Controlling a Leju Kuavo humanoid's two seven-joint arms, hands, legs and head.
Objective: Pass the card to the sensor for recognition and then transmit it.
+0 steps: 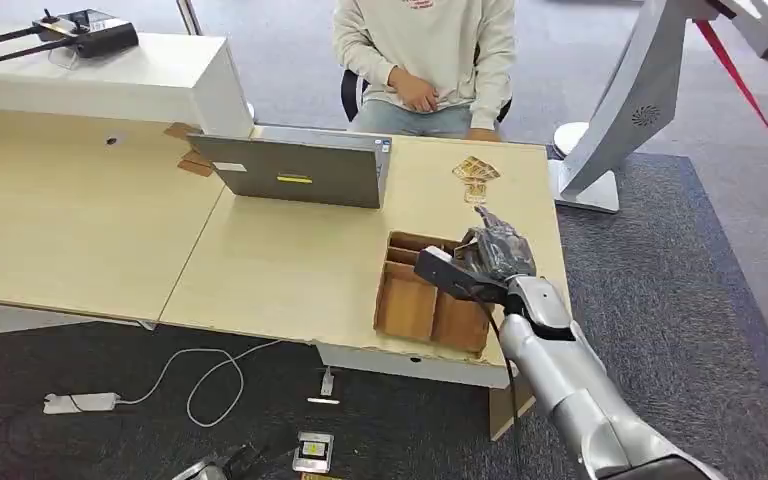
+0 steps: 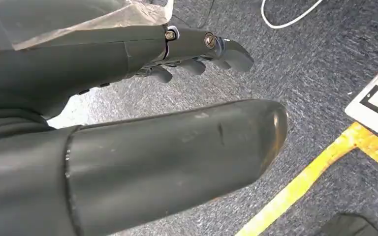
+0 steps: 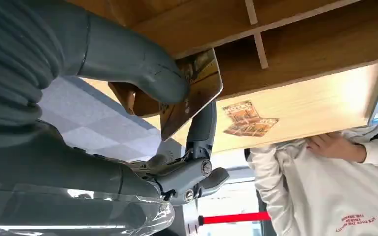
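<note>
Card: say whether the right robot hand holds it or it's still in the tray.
Held. In the right wrist view the card is pinched between thumb and finger of the right robot hand, beside the tray.

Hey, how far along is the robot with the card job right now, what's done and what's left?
Done: the right hand has a card pinched between thumb and fingers, above the cardboard tray. In hand: carrying it over the table's right end, near the cards already lying on the table. Left: presenting it to the sensor, which I cannot identify here, then passing it on. The left hand hangs over the floor, holding nothing.
</note>
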